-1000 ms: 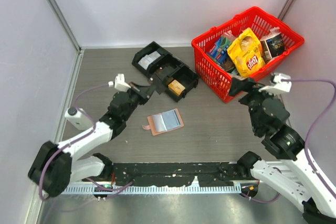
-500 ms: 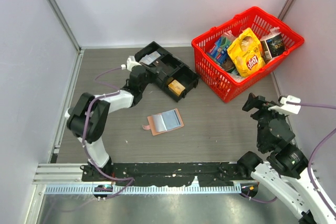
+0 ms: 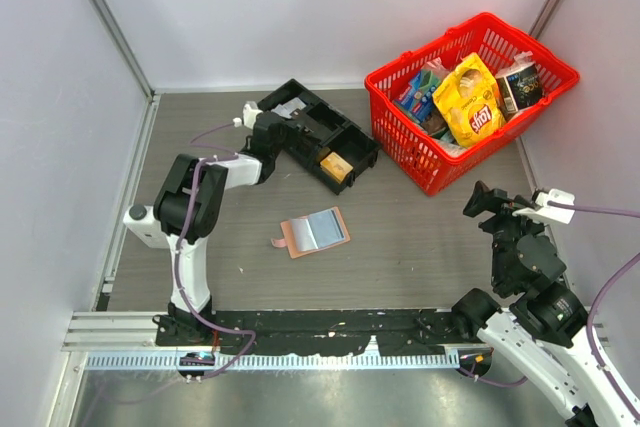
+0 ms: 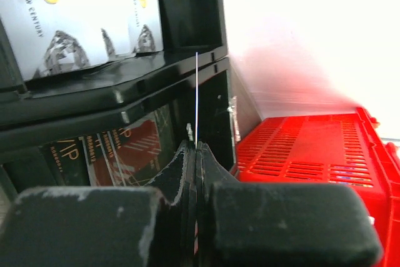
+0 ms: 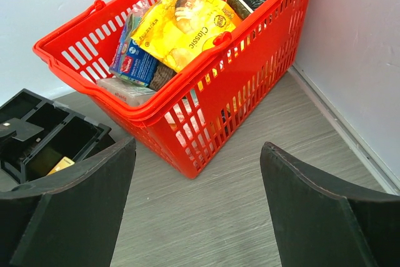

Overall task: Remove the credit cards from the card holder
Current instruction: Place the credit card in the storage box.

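Note:
The salmon-pink card holder [image 3: 315, 231] lies open on the table, its pale blue inside facing up, and no gripper is near it. My left gripper [image 3: 280, 134] reaches over the black compartment tray [image 3: 350, 137]. It is shut on a credit card [image 4: 196, 98], which shows edge-on as a thin pale line rising from the fingertips [image 4: 187, 154]. A silver VIP card [image 4: 81, 23] and a dark red card [image 4: 119, 151] lie in the tray's compartments. My right gripper [image 3: 484, 199] [image 5: 199, 154] hangs open and empty at the right, facing the basket.
A red shopping basket [image 3: 392, 75] [image 5: 187, 129] full of snack packets stands at the back right. A yellow item [image 3: 337, 165] sits in the tray's near compartment. Grey walls close off the left, back and right sides.
The left arm has come down lower at the black tray, carrying the card. The right arm has drawn back from the basket toward the right wall, still open.

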